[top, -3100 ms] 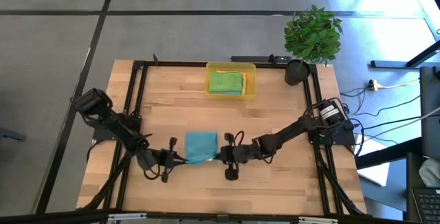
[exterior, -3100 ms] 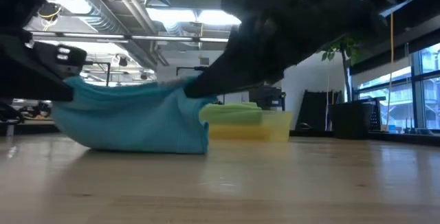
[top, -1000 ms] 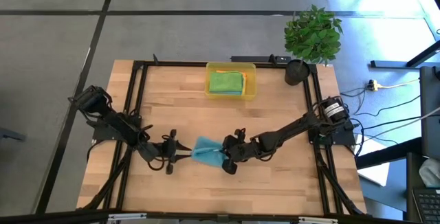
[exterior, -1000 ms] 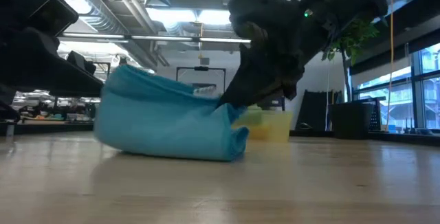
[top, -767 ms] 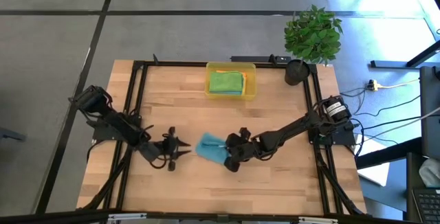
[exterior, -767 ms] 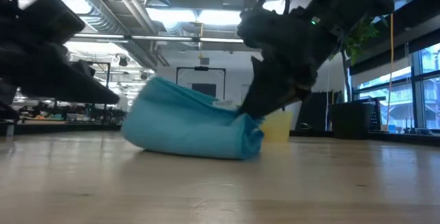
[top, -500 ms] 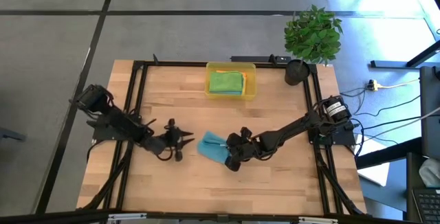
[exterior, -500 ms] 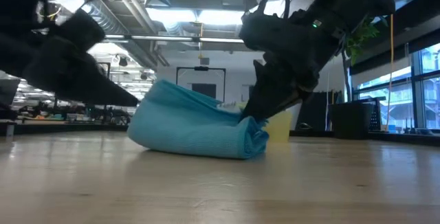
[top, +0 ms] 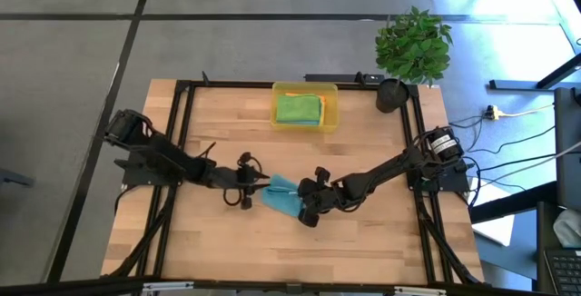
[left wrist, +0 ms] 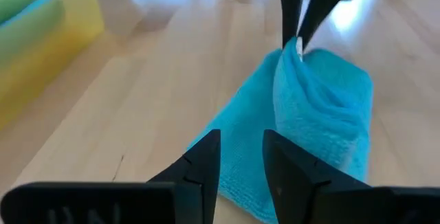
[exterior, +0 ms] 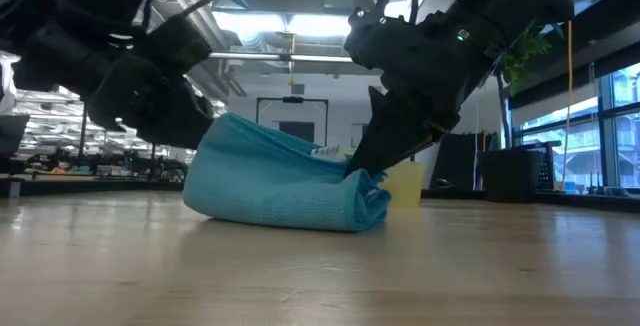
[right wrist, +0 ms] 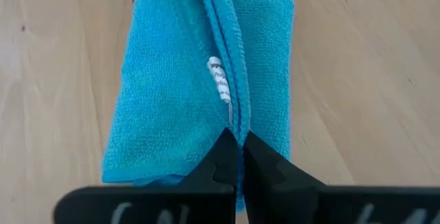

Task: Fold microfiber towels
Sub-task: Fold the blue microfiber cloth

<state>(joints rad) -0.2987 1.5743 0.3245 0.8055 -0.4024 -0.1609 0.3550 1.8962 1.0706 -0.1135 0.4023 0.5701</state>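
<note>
Tightly pinched, the right claw [right wrist: 238, 150] clamps the teal towel's [right wrist: 185, 86] doubled hem beside a small white tag [right wrist: 218, 80], print unreadable. Left claw [left wrist: 240, 157], fingers apart, hovers over the rumpled fold mid-bench [top: 363, 142].

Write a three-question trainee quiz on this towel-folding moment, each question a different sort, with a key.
1. True or false: the right pincer is shut on the teal-blue towel.
2. What lies on top in the yellow tray? A) green towel B) orange towel C) nothing
3. Fill in: the left pincer is ____, its tips over the teal-blue towel's edge.

Key:
1. True; it pinches the towel's edges beside the white label.
2. A, the green towel.
3. Open.
</note>
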